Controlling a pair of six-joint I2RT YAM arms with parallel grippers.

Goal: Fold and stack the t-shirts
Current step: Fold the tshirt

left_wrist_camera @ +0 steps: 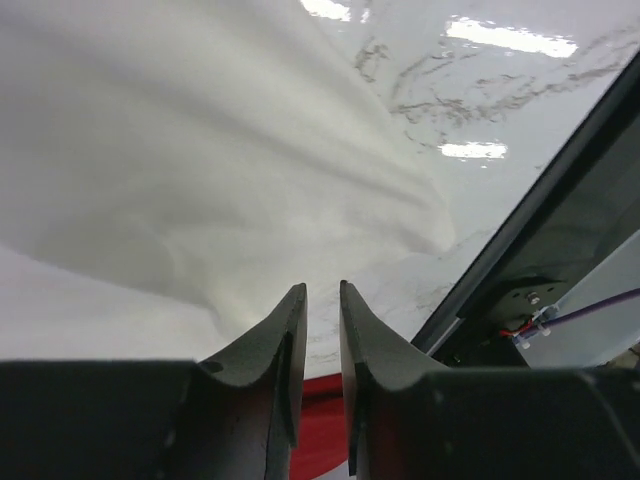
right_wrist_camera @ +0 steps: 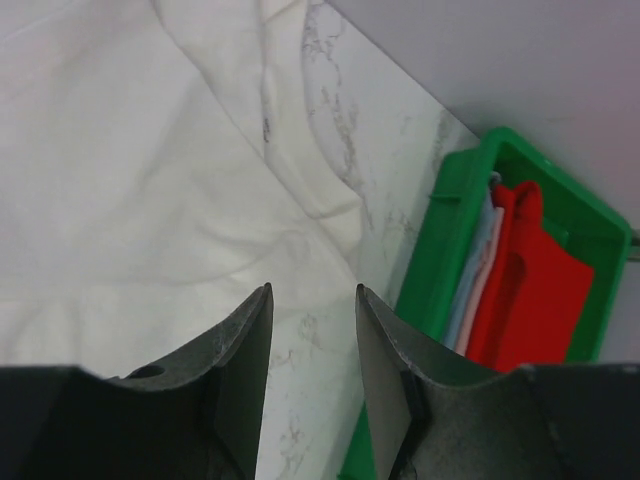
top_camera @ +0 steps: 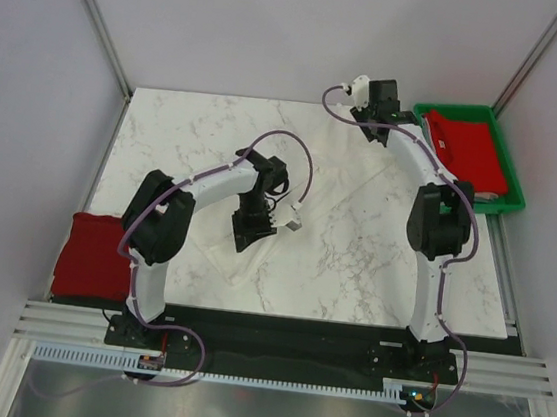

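A white t-shirt lies spread on the marble table, hard to tell from the pale top. In the left wrist view it rises in soft folds just ahead of my left gripper, whose jaws stand a narrow gap apart with nothing between them. A folded red t-shirt sits at the table's left edge. My right gripper hangs part open over the white shirt, near its edge, near the back right.
A green tray at the back right holds a red shirt and pale folded cloth. The black front rail runs close to the left gripper. White walls enclose the table.
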